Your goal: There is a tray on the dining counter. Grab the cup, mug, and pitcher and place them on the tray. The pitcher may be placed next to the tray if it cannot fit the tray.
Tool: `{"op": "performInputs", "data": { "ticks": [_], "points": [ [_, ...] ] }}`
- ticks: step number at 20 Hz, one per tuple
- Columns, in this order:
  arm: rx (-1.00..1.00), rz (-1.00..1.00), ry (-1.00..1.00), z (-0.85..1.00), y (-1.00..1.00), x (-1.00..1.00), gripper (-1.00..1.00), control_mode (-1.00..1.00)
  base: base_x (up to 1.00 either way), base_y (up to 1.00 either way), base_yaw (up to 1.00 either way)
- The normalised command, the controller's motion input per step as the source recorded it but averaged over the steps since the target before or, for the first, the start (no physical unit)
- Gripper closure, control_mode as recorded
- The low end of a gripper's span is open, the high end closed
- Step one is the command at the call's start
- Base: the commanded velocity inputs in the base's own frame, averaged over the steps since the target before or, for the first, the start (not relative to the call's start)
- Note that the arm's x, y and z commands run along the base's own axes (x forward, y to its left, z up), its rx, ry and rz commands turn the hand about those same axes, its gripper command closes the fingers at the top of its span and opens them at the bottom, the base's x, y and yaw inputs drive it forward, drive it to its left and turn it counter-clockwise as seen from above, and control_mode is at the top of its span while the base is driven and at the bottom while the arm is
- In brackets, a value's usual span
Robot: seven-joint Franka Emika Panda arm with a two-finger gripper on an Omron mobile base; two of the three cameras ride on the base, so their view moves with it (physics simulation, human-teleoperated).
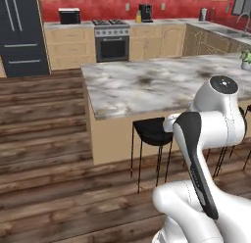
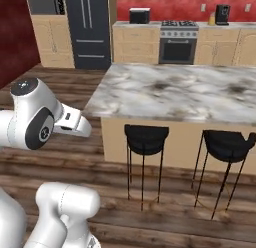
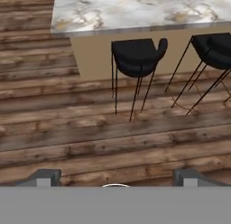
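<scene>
- The dining counter (image 1: 162,83), a long marble-topped bench with brown veining and a tan base, runs across the middle of both base views; in the hand view its near edge and tan side lie along the top (image 3: 135,11).
- The wooden plank floor (image 3: 90,133) lies below the hand, spreading from the bench base toward the camera.
- Behind the bench, against the red wall, stand a dark fridge (image 2: 90,27), a stove with an oven (image 2: 177,42), light wood cabinets (image 1: 71,46), a black microwave (image 1: 69,15) and a dark coffee machine (image 1: 145,12).
- The white arm (image 1: 206,139) is folded close to the base (its elbow is raised and its dark-striped link slopes down in the left base view).
- Two black bar stools stand just beside the bench's near side: one (image 3: 136,58) near the middle of the hand view, the other (image 3: 214,51) at its right edge; both have thin dark legs on the floor.
- The gripper (image 3: 116,178) points down and forward at the floor in front of the stools; its jaws stand wide apart with nothing between them, the two fingertips (image 3: 45,177) at the bottom corners of the hand view.
- Something small and green (image 1: 246,60) sits at the bench's far right edge; what it is I cannot tell.
</scene>
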Motion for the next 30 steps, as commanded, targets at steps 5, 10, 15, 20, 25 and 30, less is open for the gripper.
{"op": "performInputs", "data": {
  "ticks": [5, 10, 15, 20, 25, 30],
  "points": [
    [0.0, 0.0, 0.0, 0.0, 0.0, 0.0, -1.0, 1.0, 0.23, 1.0, -0.07],
    [0.0, 0.0, 0.0, 0.0, 0.0, 0.0, -1.0, 1.0, 0.6, 1.0, -0.1],
    [0.0, 0.0, 0.0, 0.0, 0.0, 0.0, -1.0, 1.0, 0.75, 1.0, -0.11],
    [0.0, 0.0, 0.0, 0.0, 0.0, 0.0, -1.0, 1.0, 0.72, 1.0, -0.1],
    [0.0, 0.0, 0.0, 0.0, 0.0, 0.0, -1.0, 1.0, 0.44, 1.0, -0.08],
    [0.0, 0.0, 0.0, 0.0, 0.0, 0.0, -1.0, 1.0, 0.27, 1.0, -0.08]
  ]
}}
